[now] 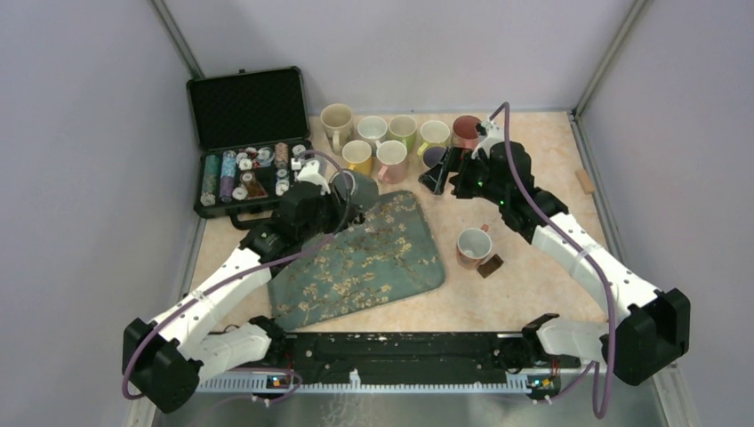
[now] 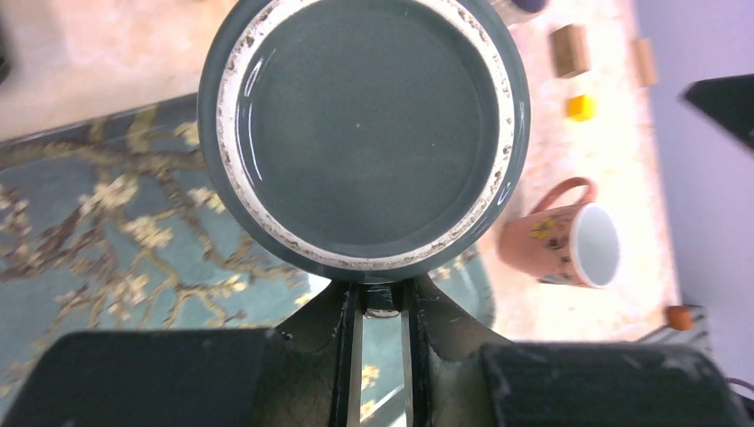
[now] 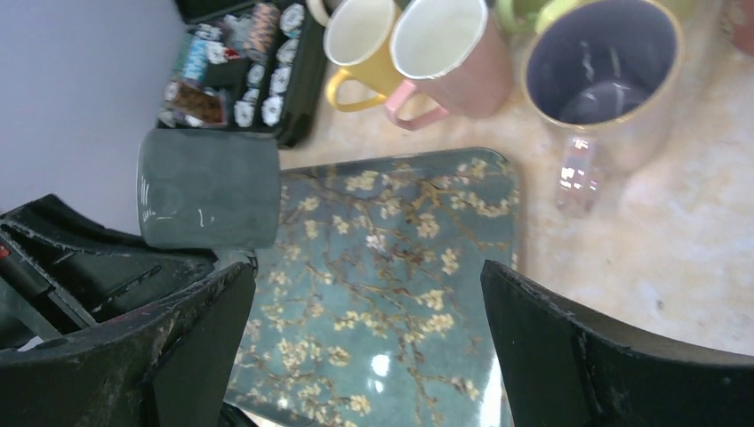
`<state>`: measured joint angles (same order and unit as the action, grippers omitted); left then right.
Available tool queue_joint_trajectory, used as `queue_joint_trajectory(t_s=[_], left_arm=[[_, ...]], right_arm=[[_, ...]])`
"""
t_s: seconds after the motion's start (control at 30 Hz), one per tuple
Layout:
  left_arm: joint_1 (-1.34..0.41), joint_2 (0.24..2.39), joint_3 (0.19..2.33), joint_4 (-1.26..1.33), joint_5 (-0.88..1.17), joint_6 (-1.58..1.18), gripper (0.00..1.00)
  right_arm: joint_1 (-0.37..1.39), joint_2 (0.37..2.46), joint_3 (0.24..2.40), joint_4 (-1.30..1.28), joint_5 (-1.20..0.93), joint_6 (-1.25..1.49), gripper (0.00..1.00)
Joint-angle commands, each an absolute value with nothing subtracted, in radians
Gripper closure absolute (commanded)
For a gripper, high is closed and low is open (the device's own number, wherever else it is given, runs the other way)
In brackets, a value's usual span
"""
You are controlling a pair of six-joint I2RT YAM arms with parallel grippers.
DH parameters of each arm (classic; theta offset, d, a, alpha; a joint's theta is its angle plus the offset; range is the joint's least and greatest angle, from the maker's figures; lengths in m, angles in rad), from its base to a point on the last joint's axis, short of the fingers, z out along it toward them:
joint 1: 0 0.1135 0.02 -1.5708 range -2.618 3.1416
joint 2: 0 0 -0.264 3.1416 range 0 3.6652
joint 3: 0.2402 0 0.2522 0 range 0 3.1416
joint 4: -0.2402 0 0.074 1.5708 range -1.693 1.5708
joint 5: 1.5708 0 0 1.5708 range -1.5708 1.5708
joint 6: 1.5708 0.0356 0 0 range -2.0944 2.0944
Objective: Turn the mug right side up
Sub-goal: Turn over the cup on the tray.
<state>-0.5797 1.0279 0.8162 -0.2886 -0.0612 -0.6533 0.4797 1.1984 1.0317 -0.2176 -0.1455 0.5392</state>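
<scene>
Top external: one dark grey glazed mug (image 1: pixel 360 189) hangs sideways over the blossom-patterned teal tray's (image 1: pixel 391 267) back edge, left gripper (image 1: pixel 340 183) pinched tight on it. Eight mugs (image 1: pixel 391 160) crowd behind the tray and one salmon mug (image 1: pixel 473 245) sits to its right. Right gripper (image 1: pixel 437 178) gapes wide and empty at the back edge.

lilac walls (image 1: pixel 80 133), beige speckled tabletop (image 1: pixel 533 294)

Mug (image 1: pixel 356 189) at the far edge of the tray (image 1: pixel 373 267) — other mugs (image 1: pixel 372 130) behind, case (image 1: pixel 247 108) further left.
</scene>
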Motion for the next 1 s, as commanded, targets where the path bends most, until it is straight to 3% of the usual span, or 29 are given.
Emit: queue_joint_trajectory(t_s=[0.0, 0.47, 0.97], left_arm=[[-0.582, 1.02, 0.905, -0.011, 0.052, -0.688, 1.0], [-0.581, 1.072, 0.906, 0.381, 0.267, -0.776, 1.0], [-0.566, 1.135, 0.918, 0.673, 0.429, -0.887, 1.0]], right_arm=[[0.475, 1.157, 0.997, -0.04, -0.265, 0.593, 0.01], [0.463, 1.136, 0.899, 0.306, -0.552, 0.732, 0.04], [0.44, 1.196, 0.898, 0.488, -0.766, 0.842, 0.25]])
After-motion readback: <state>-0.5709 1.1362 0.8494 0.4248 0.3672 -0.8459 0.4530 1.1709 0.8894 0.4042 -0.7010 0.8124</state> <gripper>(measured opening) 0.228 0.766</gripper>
